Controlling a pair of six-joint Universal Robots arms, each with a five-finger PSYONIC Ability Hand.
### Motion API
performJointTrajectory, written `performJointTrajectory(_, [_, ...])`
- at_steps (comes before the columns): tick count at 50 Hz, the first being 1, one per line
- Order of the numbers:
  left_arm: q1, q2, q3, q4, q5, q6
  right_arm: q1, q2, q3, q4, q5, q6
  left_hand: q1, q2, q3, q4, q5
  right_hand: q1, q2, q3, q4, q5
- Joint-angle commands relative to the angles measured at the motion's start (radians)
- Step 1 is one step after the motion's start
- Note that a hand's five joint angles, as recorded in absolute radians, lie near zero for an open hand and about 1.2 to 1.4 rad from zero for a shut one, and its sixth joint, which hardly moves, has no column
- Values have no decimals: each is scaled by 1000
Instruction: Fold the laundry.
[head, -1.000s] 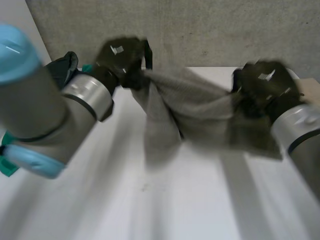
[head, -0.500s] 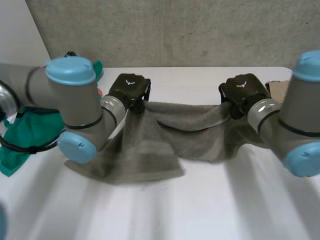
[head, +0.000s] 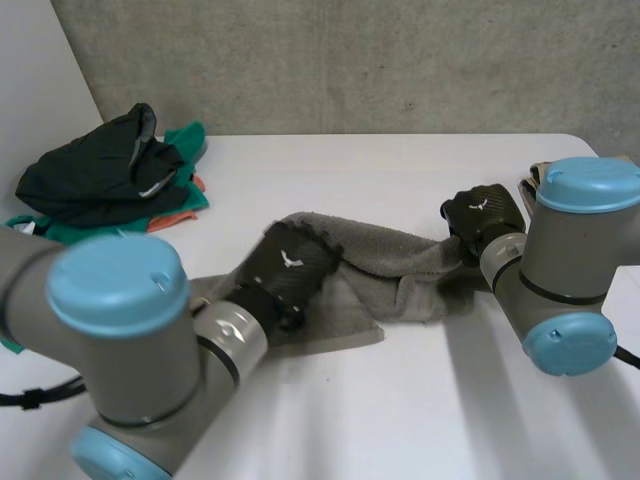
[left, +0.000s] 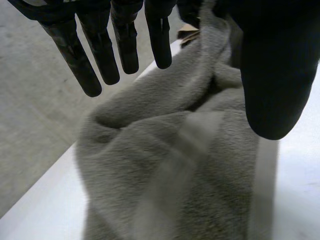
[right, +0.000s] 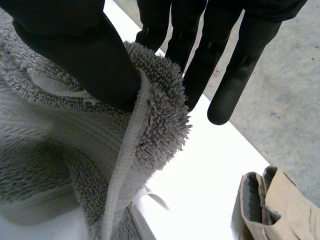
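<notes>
I see the grey towel (head: 385, 255) bunched on the counter (head: 400, 400), long axis running arm to arm: the right robot hand (head: 482, 215) pinches its right-end edge against the thumb, and the left robot hand (head: 290, 268) sits straight-fingered, gripping nothing, over its left end.

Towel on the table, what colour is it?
The towel is plain grey and fluffy. The right wrist view shows it best.
</notes>
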Motion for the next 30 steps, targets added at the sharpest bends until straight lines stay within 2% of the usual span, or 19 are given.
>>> performJointTrajectory(1, [-24, -223, 101, 164, 2, 58, 0, -12, 37, 0, -1, 0, 87, 82, 82, 79, 73, 305, 239, 211, 199, 213])
performJointTrajectory(7, [-27, -401, 281, 145, -1, 180, -1, -12, 58, 0, -1, -2, 98, 94, 93, 91, 84, 305, 239, 211, 199, 213])
performJointTrajectory(9, [-25, -431, 312, 133, -1, 209, -1, -12, 61, 0, -1, -3, 171, 167, 166, 164, 157, 305, 239, 211, 199, 213])
performJointTrajectory(13, [-16, -467, 358, 124, 4, 240, -1, -12, 64, 0, -6, -5, 579, 575, 574, 572, 565, 305, 239, 211, 199, 213])
performJointTrajectory(14, [-15, -464, 360, 124, 4, 240, -1, -12, 64, 0, -6, -5, 870, 866, 866, 863, 856, 305, 239, 211, 199, 213])
performJointTrajectory(15, [-15, -464, 360, 124, 5, 240, -1, -10, 61, 0, -7, -6, 981, 976, 976, 973, 966, 305, 239, 211, 199, 213])
performJointTrajectory(16, [-16, -464, 359, 124, 4, 240, -3, -10, 58, -2, -7, -6, 982, 977, 977, 974, 968, 305, 239, 211, 199, 213])
performJointTrajectory(20, [-25, -380, 323, 119, -5, 231, -16, -12, 45, -2, -7, -26, 982, 977, 977, 974, 968, 305, 239, 211, 199, 213])
performJointTrajectory(21, [-25, -294, 293, 118, -5, 220, -26, -12, 41, -2, -7, -34, 982, 977, 977, 974, 968, 305, 239, 211, 199, 213])
performJointTrajectory(24, [-25, -177, 241, 118, -5, 175, -59, -19, 25, 3, -7, -83, 982, 977, 977, 974, 968, 305, 239, 211, 199, 213])
performJointTrajectory(25, [-24, -98, 207, 118, -4, 123, -66, -22, 20, 3, -7, -97, 982, 977, 977, 974, 968, 305, 239, 211, 199, 213])
performJointTrajectory(28, [-16, -7, 171, 116, -2, 41, -82, -36, 5, 4, -6, -156, 982, 977, 977, 974, 968, 305, 239, 211, 199, 213])
performJointTrajectory(30, [10, 88, 139, 107, 2, -60, -98, -41, -8, 6, -3, -202, 982, 977, 977, 974, 968, 305, 239, 211, 199, 213])
